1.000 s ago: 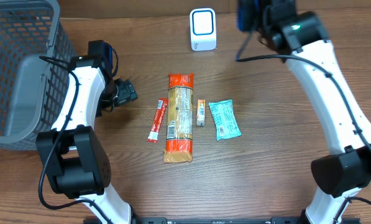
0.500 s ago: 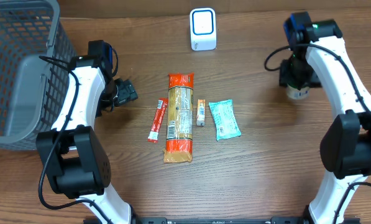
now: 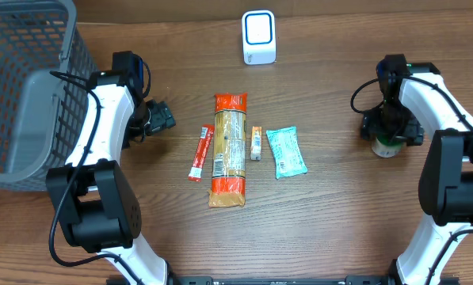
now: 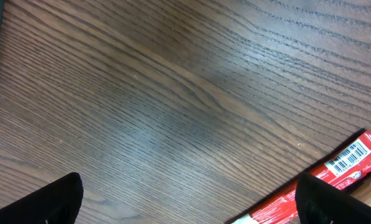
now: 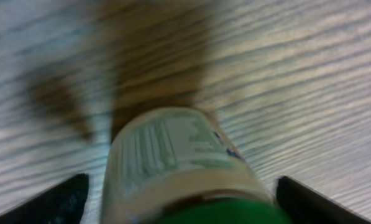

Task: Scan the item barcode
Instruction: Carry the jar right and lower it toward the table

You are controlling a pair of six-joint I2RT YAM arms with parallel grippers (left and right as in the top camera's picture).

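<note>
A white bottle with a printed label and a green cap stands on the table at the right. My right gripper hangs over it, open. In the right wrist view its dark fingers sit on both sides of the bottle, with a thin gap on each side. The white scanner with a blue-rimmed window stands at the back centre. My left gripper is open and empty just above the wood, left of the red stick packet. That packet's barcode end shows beside the left gripper's right finger.
A row of packets lies mid-table: the red stick, a long orange-ended pack, a small orange bar and a teal packet. A grey mesh basket fills the far left.
The right arm swung from near the scanner down to the right side of the table. The bottle now stands there and the right jaws have opened off it. The left arm has not moved.
</note>
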